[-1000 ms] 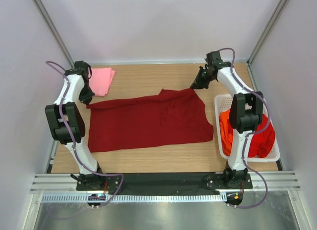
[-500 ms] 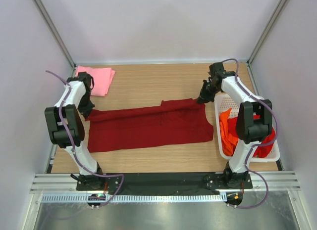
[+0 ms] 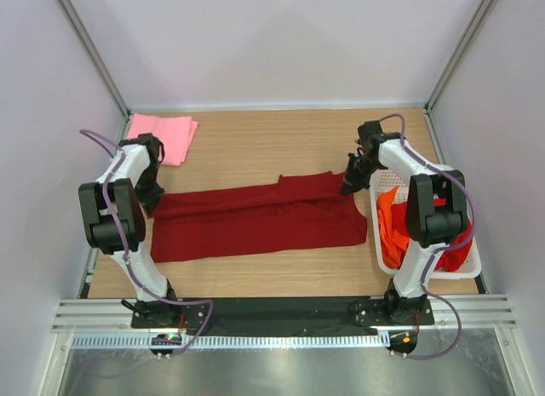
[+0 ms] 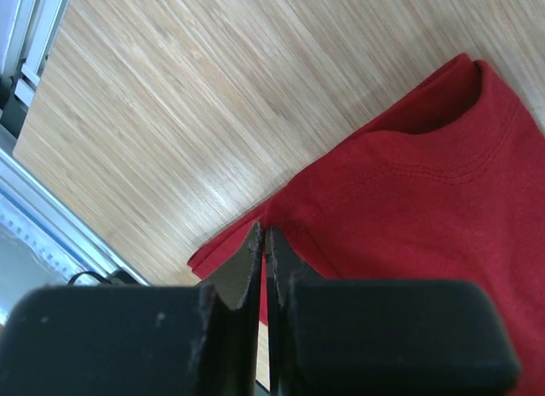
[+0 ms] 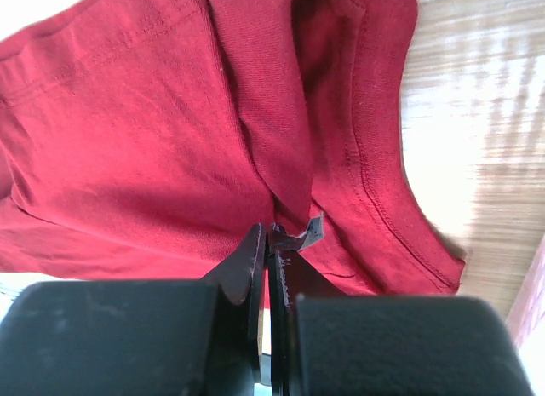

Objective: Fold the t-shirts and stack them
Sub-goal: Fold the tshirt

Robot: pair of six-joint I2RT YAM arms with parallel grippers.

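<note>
The dark red t-shirt (image 3: 255, 217) lies spread across the middle of the table, its far edge folded toward the near edge. My left gripper (image 3: 153, 198) is shut on the shirt's left far edge (image 4: 341, 200). My right gripper (image 3: 349, 185) is shut on the shirt's right far edge (image 5: 255, 115). A folded light pink t-shirt (image 3: 166, 134) lies at the far left. The orange t-shirt (image 3: 393, 226) and the bright red t-shirt (image 3: 451, 238) lie bunched in the white basket (image 3: 387, 170) at the right.
The basket stands right next to my right arm. A metal rail (image 4: 25, 200) runs along the table's left edge, close to my left gripper. Walls enclose the table on three sides.
Both grippers have moved toward the near edge, pulling the dark red shirt's far edge over itself. The shirt now shows as a narrower band.
</note>
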